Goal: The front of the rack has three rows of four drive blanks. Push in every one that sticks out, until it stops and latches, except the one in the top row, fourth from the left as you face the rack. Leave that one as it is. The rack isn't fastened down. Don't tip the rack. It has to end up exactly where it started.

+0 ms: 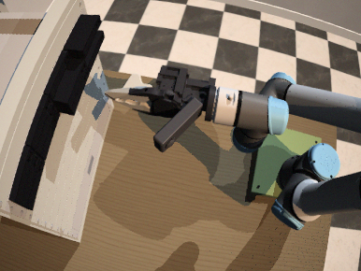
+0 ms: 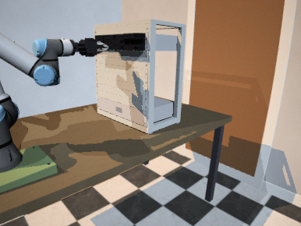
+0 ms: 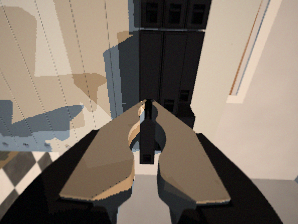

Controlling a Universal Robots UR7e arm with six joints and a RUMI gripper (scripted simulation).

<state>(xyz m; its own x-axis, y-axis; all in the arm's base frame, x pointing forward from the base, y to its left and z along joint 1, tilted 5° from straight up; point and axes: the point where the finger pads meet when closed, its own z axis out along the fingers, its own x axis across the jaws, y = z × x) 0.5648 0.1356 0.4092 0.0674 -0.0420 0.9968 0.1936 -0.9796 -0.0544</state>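
Black rectangular drive blanks [image 1: 70, 70] project from the upper front of the beige open-sided rack [image 2: 121, 113] on the wooden desk [image 2: 78, 136], lying straight ahead of the tan-fingered end effector [image 1: 112, 94], which is closed on nothing, long axis aimed at them.

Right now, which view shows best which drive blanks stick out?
The top view: it looks along the rack face, so protruding drive blanks stand proud. Exterior view shows only a dark band; wrist view, a few head-on behind the shut jaws.
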